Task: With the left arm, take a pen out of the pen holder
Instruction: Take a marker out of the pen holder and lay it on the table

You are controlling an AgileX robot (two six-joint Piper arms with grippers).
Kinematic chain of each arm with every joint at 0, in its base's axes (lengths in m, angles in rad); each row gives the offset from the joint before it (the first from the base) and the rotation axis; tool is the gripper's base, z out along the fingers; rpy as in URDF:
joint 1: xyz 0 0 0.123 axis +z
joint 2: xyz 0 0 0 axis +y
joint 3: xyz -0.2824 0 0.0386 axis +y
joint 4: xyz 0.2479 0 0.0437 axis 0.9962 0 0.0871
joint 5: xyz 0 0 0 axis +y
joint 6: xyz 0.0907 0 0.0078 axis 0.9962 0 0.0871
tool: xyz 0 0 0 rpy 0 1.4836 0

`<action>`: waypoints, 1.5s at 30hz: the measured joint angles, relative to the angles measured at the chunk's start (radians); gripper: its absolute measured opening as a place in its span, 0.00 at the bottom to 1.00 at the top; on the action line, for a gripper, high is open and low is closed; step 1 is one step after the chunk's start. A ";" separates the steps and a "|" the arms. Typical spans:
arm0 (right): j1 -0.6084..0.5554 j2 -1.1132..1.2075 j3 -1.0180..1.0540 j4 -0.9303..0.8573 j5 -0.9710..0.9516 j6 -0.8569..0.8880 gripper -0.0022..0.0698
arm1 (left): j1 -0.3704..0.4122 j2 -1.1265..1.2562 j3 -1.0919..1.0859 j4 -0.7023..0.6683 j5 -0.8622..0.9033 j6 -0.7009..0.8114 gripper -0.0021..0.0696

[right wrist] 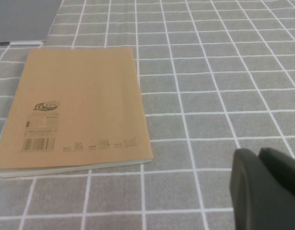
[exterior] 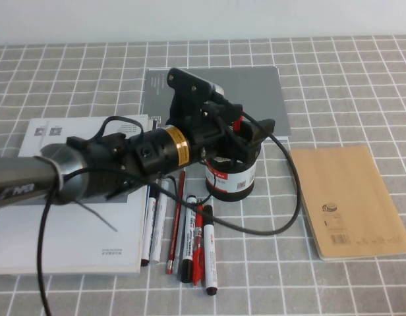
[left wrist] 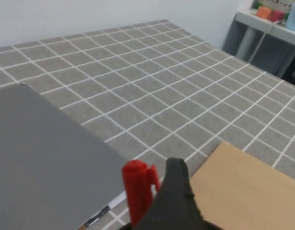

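The pen holder (exterior: pixel 231 178), a black cylinder with a red and white label, stands at the table's middle. My left gripper (exterior: pixel 246 135) hangs right over its mouth, open. In the left wrist view one black finger (left wrist: pixel 174 191) shows with the red cap of a pen (left wrist: pixel 138 189) standing just beside it; the other finger is out of that view. Several pens (exterior: pixel 190 237) lie side by side on the table in front of the holder. My right gripper (right wrist: pixel 257 153) shows only in its wrist view, shut and empty, low over bare tablecloth.
A grey book (exterior: pixel 256 89) lies behind the holder, a brown notebook (exterior: pixel 351 197) to its right, and a white booklet (exterior: pixel 71 230) under my left arm. A black cable (exterior: pixel 292 191) loops past the holder. A shelf (left wrist: pixel 272 24) stands beyond the table.
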 joint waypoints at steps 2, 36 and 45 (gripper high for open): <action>0.000 0.000 0.000 0.000 0.000 0.000 0.01 | 0.000 0.025 -0.027 0.000 0.023 -0.001 0.74; 0.000 0.000 0.000 0.000 0.000 0.000 0.01 | 0.028 -0.150 0.070 -0.157 0.229 0.042 0.67; 0.000 0.000 0.000 0.000 0.000 0.000 0.01 | 0.032 -0.084 0.077 -0.212 0.105 0.084 0.67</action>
